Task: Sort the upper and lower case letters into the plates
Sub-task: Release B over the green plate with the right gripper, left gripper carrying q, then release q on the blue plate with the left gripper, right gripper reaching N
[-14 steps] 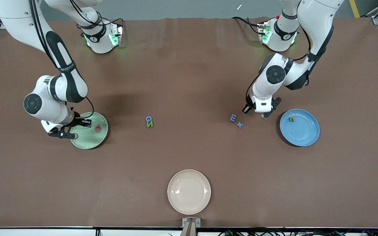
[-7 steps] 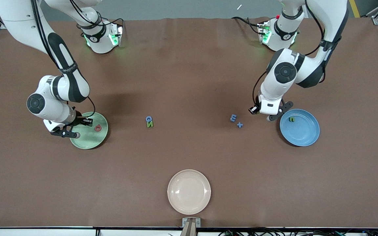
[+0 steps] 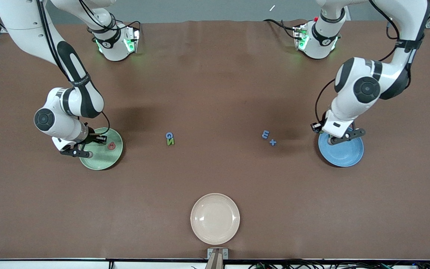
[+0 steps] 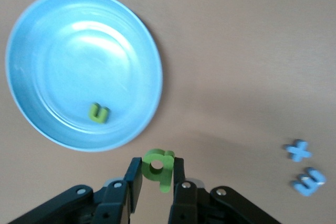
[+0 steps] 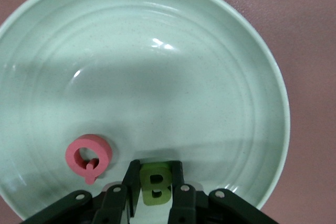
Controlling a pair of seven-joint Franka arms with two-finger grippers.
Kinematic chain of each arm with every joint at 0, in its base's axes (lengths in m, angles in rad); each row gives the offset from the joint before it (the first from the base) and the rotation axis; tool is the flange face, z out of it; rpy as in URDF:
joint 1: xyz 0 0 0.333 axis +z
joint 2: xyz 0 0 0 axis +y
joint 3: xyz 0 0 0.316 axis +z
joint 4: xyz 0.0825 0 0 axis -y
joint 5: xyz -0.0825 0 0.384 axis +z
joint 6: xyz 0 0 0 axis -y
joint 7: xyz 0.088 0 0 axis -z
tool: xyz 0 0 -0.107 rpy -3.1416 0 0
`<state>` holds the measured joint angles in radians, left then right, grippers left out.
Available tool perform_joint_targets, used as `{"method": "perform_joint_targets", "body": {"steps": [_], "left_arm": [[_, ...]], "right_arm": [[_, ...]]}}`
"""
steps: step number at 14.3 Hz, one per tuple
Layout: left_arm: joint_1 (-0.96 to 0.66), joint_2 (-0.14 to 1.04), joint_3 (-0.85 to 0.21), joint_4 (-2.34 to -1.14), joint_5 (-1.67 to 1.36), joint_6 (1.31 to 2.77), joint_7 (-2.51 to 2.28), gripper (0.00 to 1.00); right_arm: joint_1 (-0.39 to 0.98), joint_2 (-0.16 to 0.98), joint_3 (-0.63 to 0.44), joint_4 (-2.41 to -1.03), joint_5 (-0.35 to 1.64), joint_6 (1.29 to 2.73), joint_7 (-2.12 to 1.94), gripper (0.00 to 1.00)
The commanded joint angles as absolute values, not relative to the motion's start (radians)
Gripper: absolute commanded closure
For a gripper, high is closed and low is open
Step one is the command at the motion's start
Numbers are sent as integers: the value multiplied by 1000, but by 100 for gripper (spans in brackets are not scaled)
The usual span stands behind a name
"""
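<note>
the left gripper (image 4: 156, 187) has swung from beside the blue letters onto the blue plate (image 3: 343, 157) at mid-right, clamping a green q (image 4: 159, 166); the right gripper (image 5: 153, 192) pinches a green B (image 5: 155, 184) over the mint plate (image 3: 105, 158) at mid-left.

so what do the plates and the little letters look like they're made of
The green plate and blue plate look like glossy hard plastic or melamine: bright highlights on smooth, ringed surfaces; ceramic is possible. The pink Q, the green B in the right gripper and the green q in the left gripper look like matte foam: thick, flat-cut, no shine.
</note>
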<state>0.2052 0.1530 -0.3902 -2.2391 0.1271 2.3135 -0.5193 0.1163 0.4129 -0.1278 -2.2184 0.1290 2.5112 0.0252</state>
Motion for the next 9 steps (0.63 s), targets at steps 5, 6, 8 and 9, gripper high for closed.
{"method": "perform_joint_targets", "body": {"steps": [5, 6, 8, 9], "left_arm": [[363, 175, -399, -2250, 179, 2315, -299, 89], [388, 184, -400, -2252, 202, 2327, -288, 89], [417, 219, -399, -2252, 224, 2368, -261, 89], [426, 235, -399, -2250, 225, 2384, -252, 89]], "right_arm": [[89, 396, -112, -2217, 112, 2491, 6, 0], [86, 394, -113, -2195, 112, 2443, -8, 0], [77, 384, -114, -2119, 112, 2300, -11, 0], [78, 380, -114, -2084, 112, 2239, -6, 0]]}}
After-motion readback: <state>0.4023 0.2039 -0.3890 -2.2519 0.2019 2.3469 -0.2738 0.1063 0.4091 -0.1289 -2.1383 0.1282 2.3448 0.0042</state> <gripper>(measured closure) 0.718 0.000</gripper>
